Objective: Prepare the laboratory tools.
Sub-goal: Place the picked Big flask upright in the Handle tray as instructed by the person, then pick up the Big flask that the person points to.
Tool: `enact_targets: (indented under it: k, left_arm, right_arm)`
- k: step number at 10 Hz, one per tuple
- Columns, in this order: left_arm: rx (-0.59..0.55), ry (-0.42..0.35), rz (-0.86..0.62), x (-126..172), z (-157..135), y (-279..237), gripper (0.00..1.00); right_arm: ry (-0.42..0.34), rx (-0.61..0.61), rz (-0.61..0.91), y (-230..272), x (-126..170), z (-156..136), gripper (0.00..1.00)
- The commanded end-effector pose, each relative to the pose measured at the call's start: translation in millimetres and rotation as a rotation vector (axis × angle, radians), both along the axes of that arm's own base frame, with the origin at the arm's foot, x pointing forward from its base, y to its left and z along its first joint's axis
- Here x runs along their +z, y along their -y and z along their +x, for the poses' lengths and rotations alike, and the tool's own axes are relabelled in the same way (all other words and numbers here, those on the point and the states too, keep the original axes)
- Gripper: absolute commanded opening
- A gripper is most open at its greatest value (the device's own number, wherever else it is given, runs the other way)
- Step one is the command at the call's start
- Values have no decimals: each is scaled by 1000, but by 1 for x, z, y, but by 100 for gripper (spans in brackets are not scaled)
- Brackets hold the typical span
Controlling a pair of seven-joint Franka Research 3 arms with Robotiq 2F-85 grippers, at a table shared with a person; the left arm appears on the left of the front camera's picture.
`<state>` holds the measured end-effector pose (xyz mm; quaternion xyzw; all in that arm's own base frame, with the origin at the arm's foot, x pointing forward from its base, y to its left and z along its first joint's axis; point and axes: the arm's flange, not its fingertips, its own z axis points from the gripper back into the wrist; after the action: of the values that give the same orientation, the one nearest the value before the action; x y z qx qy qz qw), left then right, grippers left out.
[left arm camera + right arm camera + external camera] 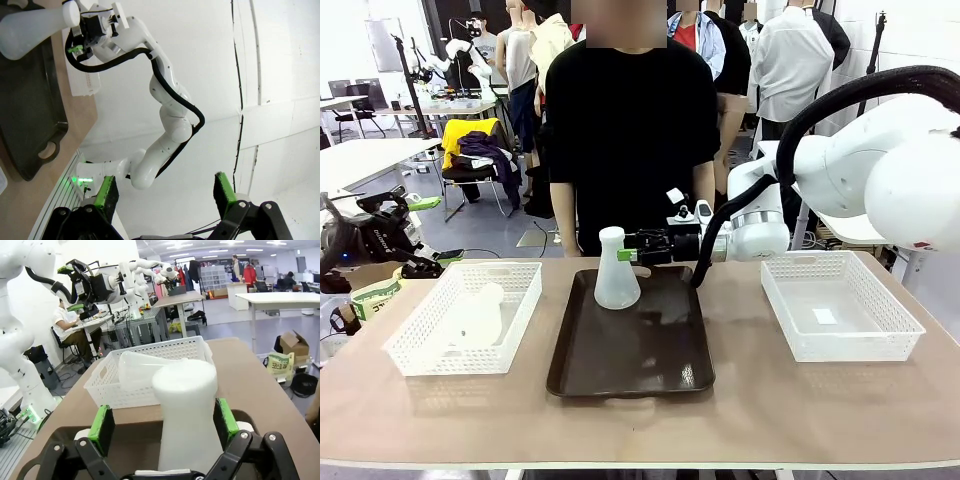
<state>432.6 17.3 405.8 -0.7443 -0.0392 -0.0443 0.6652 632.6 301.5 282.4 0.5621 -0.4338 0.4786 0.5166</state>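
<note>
Frosted conical flask (616, 272) upright on dark brown tray (640, 350), far-left part. 2nd flask (470, 318) lying in white mesh basket (440, 360) left of tray. Right gripper (164, 424) open, straddling upright flask. Left gripper (167, 187) open, empty.

Frosted white conical flask (617, 270) upright on tray (650, 355) far end — second flask (470, 318) lying sideways in left basket (412, 356)

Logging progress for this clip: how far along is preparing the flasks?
Done: one flask stands upright on the dark tray. In hand: the right gripper sits open around its neck, gripping nothing. Left: the second flask lies on its side in the left basket; the left gripper is open and empty.
</note>
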Motion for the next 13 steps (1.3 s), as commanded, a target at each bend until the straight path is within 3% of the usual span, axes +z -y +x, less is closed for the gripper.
enact_targets:
  k: [1, 2, 9, 11, 13]
  left_arm:
    - [-2, 6, -7, 3, -1, -1, 100]
    - [-2, 6, -7, 3, -1, -1, 100]
    - [-2, 6, -7, 3, -1, -1, 100]
    - [-2, 6, -7, 3, -1, -1, 100]
    - [-2, 6, -7, 3, -1, -1, 100]
  right_arm:
    - [-64, 23, -59, -3, 7, -7, 100]
    - [0, 0, 0, 0, 0, 0, 100]
    - [-15, 2, -7, 0, 2, -1, 100]
    - [25, 10, -144, 3, 14, 3, 100]
    - [10, -11, -218, 17, 22, 6, 100]
